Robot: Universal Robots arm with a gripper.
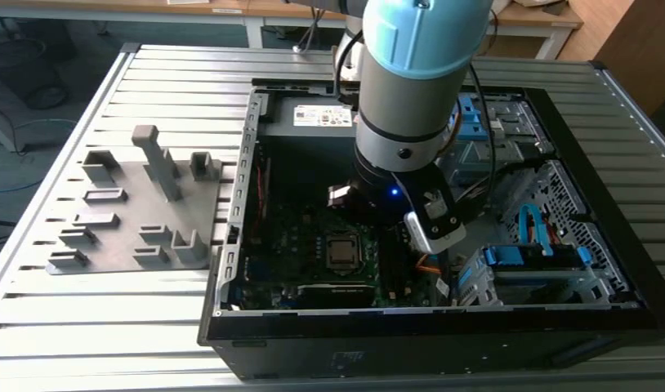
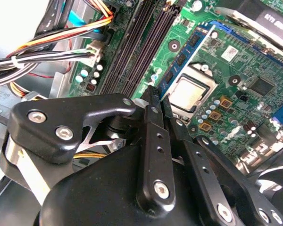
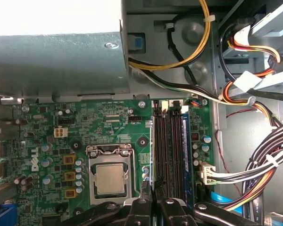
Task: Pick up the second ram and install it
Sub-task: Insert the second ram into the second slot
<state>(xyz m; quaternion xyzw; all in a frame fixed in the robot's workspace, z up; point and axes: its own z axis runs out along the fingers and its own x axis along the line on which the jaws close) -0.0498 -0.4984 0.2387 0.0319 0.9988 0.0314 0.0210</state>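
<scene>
A white label with dark print lies on top of the power supply in the exterior view; its lines are too small to read. In the first wrist view, the green motherboard carries a white logo printed sideways near its edge, and fine white lettering near the sockets that cannot be made out. In the second wrist view, a small pale sticker sits on the board beside the processor socket, and its print is also not legible.
</scene>
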